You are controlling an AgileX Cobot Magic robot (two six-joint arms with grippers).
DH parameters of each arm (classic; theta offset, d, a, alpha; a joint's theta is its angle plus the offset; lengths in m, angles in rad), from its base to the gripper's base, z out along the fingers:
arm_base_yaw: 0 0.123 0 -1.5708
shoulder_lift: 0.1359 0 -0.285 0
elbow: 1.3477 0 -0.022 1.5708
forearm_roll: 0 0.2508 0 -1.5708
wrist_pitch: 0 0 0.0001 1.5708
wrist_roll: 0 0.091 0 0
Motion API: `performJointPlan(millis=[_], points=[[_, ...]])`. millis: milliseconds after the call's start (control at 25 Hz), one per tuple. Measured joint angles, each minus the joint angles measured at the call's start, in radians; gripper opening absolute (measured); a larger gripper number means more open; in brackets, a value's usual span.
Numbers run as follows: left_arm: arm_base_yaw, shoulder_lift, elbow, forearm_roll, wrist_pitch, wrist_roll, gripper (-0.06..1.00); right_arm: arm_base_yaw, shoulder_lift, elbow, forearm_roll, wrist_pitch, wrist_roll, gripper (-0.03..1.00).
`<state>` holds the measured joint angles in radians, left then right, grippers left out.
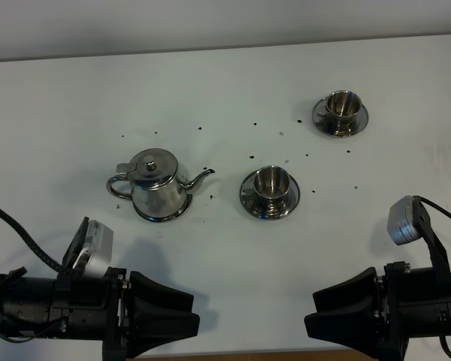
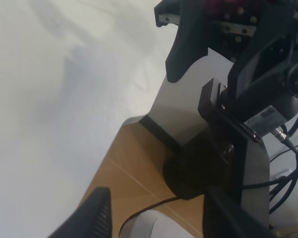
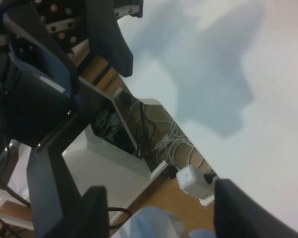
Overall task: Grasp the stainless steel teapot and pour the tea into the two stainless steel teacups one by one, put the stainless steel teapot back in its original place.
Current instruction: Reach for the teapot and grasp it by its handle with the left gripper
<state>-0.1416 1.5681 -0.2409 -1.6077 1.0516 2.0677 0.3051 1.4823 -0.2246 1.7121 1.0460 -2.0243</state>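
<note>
Looking down from the high camera, the shiny squat stainless steel teapot stands left of centre on the white table. It is seated on its flat round steel base, with its loop handle to the left and its thin spout toward the near teacup, a small steel cup on a round saucer. The far teacup, its twin, sits well apart at far right. Both black claws lie at the near edge: left gripper, right gripper.

From the left wrist, the left gripper shows fingers about half open and bare; the dark machinery beyond is probably the other arm.

From the right wrist, the right gripper is likewise about half open, holding nothing.

The left claw looks best placed: close squarely across the loop handle, then lift level so nothing spills.
</note>
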Motion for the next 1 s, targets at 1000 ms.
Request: performJointPlan(millis=[1000], points=[[0.000,0.000,0.000,-0.017,0.000,0.001,0.47,0.000,0.000,0.000,0.000,0.000,0.000,0.47]])
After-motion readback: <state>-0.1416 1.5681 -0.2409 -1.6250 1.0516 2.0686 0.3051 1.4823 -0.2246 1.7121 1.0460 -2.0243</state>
